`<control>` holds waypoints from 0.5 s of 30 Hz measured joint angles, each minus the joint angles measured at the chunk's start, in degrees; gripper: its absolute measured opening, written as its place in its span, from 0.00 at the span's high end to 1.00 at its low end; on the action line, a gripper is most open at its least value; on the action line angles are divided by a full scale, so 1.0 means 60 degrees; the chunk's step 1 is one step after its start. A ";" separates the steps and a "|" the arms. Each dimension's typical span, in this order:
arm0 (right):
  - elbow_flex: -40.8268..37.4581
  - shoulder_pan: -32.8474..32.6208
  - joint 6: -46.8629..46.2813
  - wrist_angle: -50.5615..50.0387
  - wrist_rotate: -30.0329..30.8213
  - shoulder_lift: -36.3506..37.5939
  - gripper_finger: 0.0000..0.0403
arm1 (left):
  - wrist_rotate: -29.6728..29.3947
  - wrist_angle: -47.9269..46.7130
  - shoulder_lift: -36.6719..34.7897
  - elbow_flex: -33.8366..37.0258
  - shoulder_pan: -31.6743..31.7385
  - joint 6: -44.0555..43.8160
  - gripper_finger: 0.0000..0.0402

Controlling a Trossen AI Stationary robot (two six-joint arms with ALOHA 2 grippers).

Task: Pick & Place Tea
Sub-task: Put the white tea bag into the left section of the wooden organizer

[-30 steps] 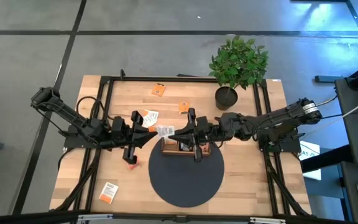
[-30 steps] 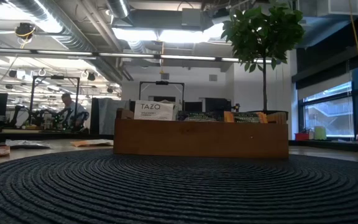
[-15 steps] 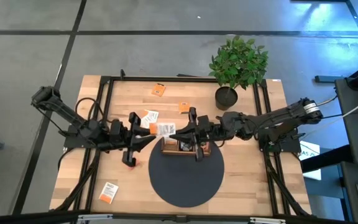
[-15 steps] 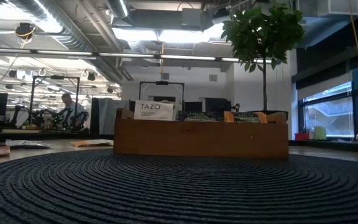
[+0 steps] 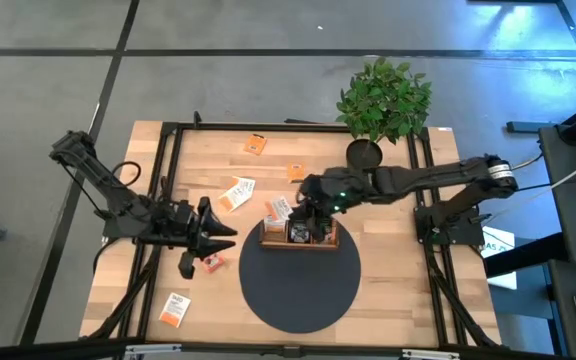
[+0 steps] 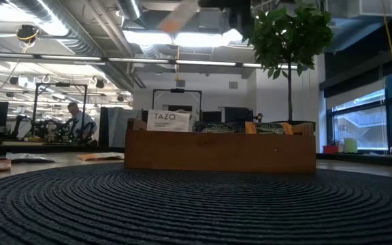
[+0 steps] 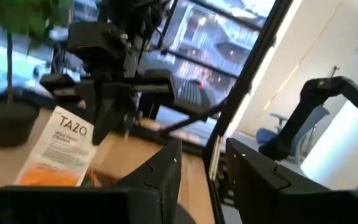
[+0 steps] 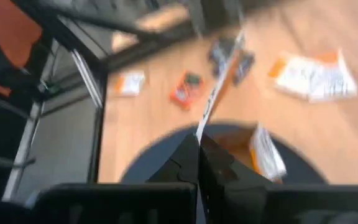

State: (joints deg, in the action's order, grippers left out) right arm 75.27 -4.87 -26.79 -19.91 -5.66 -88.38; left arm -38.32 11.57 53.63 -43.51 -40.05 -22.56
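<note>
The tea sachet (image 5: 280, 210), white and orange with TAZO print (image 7: 59, 149), hangs in the air just beyond the far left corner of the wooden tray (image 5: 271, 241). My right gripper (image 5: 294, 207) is shut on it. The tray stands on a dark round mat (image 5: 298, 285) and holds several sachets upright (image 6: 169, 121). My left gripper (image 5: 224, 231) stands open and holds nothing, left of the tray (image 7: 201, 171). In the low view the held sachet (image 6: 179, 13) shows blurred at the top. My right gripper pinches the sachet between its two fingers at one edge (image 7: 87, 124), near a corner. The fingers (image 8: 188, 155) come from the table's right, slanting down. The sachet sticks out past the fingertips, edge-on in the wrist view (image 8: 219, 87), tilted and clear of tray and table.
Loose sachets lie on the wood: two orange ones (image 5: 256, 144) (image 5: 295, 172) at the far side, a white-and-orange pair (image 5: 235, 192), a red one (image 5: 209, 262) by my left gripper, one (image 5: 175, 309) near the front left. A potted plant (image 5: 380, 100) stands far right.
My left gripper has opened, let go of the sachet and drawn back toward the table's left edge. My right gripper, still shut on the sachet, has tipped downward and rolled. The sachet has turned with it and shifted a little toward the tray.
</note>
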 joint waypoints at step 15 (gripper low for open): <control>0.4044 0.0599 0.1892 -0.5330 -0.1331 -0.3015 0.99 | 0.0149 -0.1495 -0.0117 0.0004 0.0455 -0.0643 0.70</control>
State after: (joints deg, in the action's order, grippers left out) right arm 99.53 -1.28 -15.44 -51.89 -13.65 -106.47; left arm -37.42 2.60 52.93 -43.48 -37.31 -26.41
